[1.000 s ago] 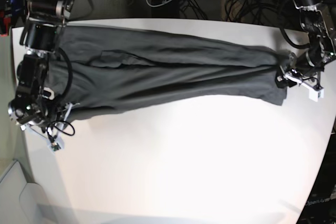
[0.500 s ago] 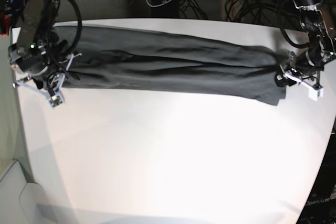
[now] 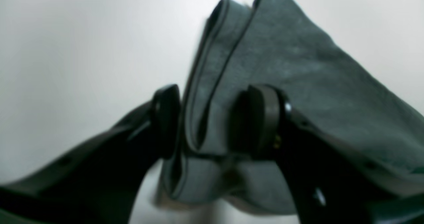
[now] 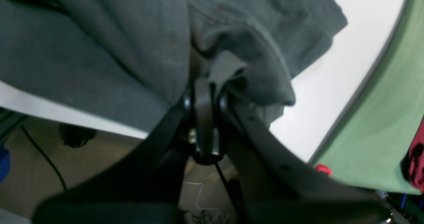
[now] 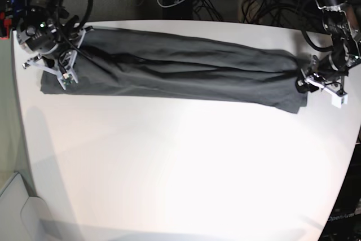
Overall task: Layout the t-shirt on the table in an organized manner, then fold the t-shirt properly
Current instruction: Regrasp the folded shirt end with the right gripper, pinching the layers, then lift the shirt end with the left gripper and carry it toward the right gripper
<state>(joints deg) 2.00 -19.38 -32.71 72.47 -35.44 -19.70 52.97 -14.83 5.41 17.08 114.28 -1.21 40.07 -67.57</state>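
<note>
**Shirt stretched end to end between both grippers, along the far edge**

While the t-shirt (image 5: 186,74) lay as a long, narrow band across the far side of the table (image 5: 186,167), each arm stood at one of its ends. Long axis of the band ran side to side in the base view, from the right gripper (image 5: 61,63) at that view's left to the left gripper (image 5: 307,81) at its right, tilted slightly nearer the camera at the left gripper's end.

Right wrist view: right gripper's jaws pressed together with a bunched fold of cloth pinched between them (image 4: 207,95); fabric draped away above and to both sides. Left wrist view: left gripper (image 3: 212,124) had folded hem layers between its pads, jaws about half open around the loose cloth, so not grasping.

Neither arm was nearer the shirt's middle; each was only at its own end. Judgement: any spreading move would have to run across the long axis, toward the bare near half of the table, with both ends moving together so the band would not skew.
</note>
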